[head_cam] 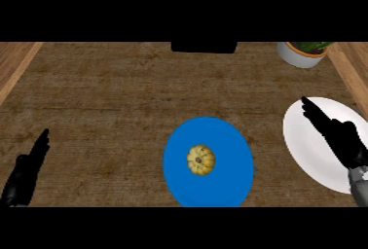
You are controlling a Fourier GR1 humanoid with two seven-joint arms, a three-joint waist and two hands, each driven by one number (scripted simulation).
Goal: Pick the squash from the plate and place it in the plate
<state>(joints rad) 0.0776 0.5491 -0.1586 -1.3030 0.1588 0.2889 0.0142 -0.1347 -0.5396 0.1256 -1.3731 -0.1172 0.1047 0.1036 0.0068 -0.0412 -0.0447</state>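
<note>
A small yellow ribbed squash (200, 160) lies near the middle of a blue plate (223, 189) at the lower centre of the head view. A white plate (305, 146) lies to its right, near the counter's right edge. My right hand (336, 133) hovers over the white plate, fingers straight and pointing up-left, holding nothing. It is well to the right of the squash. My left hand (25, 170) rests at the lower left edge, fingers straight and up, far from both plates.
A white pot with a green plant (304, 52) stands at the far right corner. A dark object (204, 46) sits at the far edge, centre. Lighter wooden strips (16, 65) border the brown counter on both sides.
</note>
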